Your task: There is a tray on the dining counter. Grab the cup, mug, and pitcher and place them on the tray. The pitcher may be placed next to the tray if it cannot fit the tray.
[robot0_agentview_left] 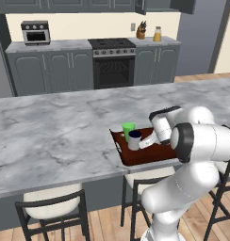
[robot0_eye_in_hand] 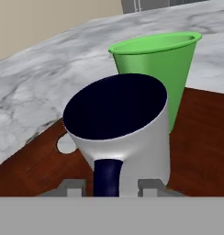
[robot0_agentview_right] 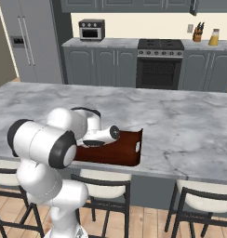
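We have the mug (robot0_eye_in_hand: 123, 133) standing on the tray (robot0_agentview_left: 152, 154), its dark handle (robot0_eye_in_hand: 107, 176) turned straight back toward our gripper (robot0_eye_in_hand: 111, 187). The finger tips (robot0_eye_in_hand: 71, 187) sit either side of that handle, close to the mug's wall. Whether the gripper is clamping the handle or has let go, we cannot tell from these views; the jaws look parted a little around it.

Taking the mug as our landmark: the green cup (robot0_eye_in_hand: 166, 69) stands just beyond it on the tray, very near or touching its far side, upright. In the left base view the cup (robot0_agentview_left: 128, 129) and mug (robot0_agentview_left: 135, 140) sit together at the tray's end nearer the white handle cut-out (robot0_eye_in_hand: 65, 144). The tray lies on the marble tabletop (robot0_agentview_left: 55, 136), near its front edge.

The pitcher (robot0_agentview_left: 157, 34) stands far behind the mug, on the rear kitchen counter beside the knife block (robot0_agentview_left: 141, 31), well apart from the tray.

We judge two of three items are placed. The next move turns on drawing the gripper straight back along the handle's line, away from mug and cup, so neither gets nudged.
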Motion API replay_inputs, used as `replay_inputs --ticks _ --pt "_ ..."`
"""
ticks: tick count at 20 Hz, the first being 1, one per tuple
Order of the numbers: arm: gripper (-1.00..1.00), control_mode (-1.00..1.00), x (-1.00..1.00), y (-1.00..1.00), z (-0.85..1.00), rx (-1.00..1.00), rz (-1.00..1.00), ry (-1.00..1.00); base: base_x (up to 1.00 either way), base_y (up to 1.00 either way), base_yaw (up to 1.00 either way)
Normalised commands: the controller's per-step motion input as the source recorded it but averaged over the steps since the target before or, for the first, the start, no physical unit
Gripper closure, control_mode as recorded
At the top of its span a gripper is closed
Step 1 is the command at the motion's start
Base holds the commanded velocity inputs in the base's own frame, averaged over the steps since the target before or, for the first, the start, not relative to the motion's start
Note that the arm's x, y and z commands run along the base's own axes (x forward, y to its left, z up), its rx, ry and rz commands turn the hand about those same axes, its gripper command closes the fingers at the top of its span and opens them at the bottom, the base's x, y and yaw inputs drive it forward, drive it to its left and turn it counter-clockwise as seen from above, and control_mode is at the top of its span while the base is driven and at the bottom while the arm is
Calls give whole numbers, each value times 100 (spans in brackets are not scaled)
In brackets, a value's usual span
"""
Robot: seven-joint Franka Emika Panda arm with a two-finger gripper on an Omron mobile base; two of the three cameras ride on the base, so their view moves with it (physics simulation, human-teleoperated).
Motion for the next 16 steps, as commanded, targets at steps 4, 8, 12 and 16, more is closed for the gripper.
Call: replay_inputs --ticks 4,8,12,16 --pt "-100 -100 0 0 0 0 0 0 0 0 0" --pt "-100 -100 -9 0 0 0 0 -1 0 0 0" --pt "-100 -100 -51 -8 17 -4 -3 -5 0 0 0" --pt "-100 -100 -19 -18 54 -4 -6 -1 0 0 0"
